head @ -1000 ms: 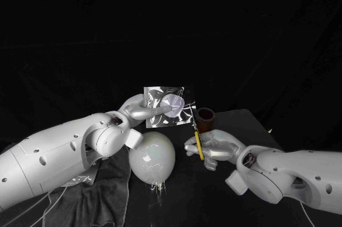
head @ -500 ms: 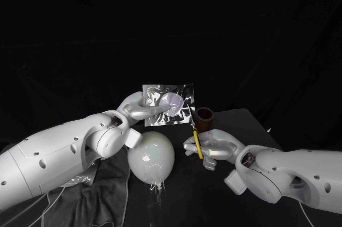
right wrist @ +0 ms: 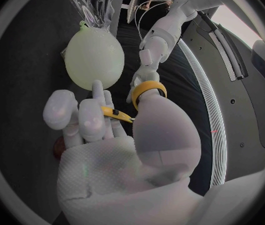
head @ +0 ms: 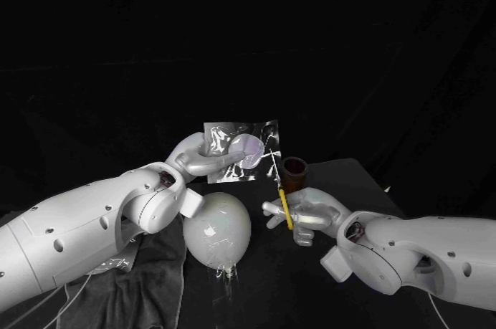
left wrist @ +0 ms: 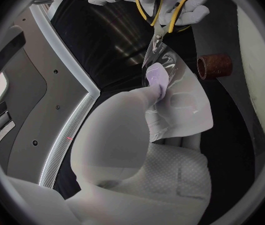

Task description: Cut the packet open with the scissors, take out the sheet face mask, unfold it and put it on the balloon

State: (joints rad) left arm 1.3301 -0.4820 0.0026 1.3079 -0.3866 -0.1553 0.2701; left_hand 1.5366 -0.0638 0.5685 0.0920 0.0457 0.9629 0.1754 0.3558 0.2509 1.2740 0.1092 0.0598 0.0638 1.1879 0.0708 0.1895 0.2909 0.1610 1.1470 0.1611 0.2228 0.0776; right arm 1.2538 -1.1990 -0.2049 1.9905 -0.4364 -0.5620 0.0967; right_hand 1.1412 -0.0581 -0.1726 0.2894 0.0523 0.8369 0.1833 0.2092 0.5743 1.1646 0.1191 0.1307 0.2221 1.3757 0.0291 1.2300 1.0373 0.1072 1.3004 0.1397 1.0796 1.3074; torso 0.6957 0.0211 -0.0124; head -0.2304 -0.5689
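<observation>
Gripping the packet [head: 240, 151] in the left hand [head: 194, 157]: fingers closed on the side edge nearer that arm, thumb pressed to the silver face. Held upright in the air, straight above the balloon [head: 217, 229] and clear of it. Crinkled and shiny, catching the light.

Gripping the scissors [head: 284, 203] in the right hand [head: 308, 216], to the balloon's right, near it but apart from it. Fingers closed through the yellow handle loops, blades pointing up from beside the balloon toward the packet. Reaching the packet's other side edge with the blades. Seen from the left wrist view, tips right at the packet's edge, blades open. Cannot tell whether biting into the foil or only touching it.

Down on the black surface [head: 346, 175], the balloon: pale, egg-shaped, glossy, knot end toward the robot, with a wisp of clear film at the knot. Spread to the balloon's left and seemingly partly under it, a dark cloth [head: 155, 272].

Standing beyond the balloon and to its right, behind the right hand, a brown cylinder [head: 294, 173]: upright, open end up, well clear of the balloon, just beside the scissors' blades in the head view.
</observation>
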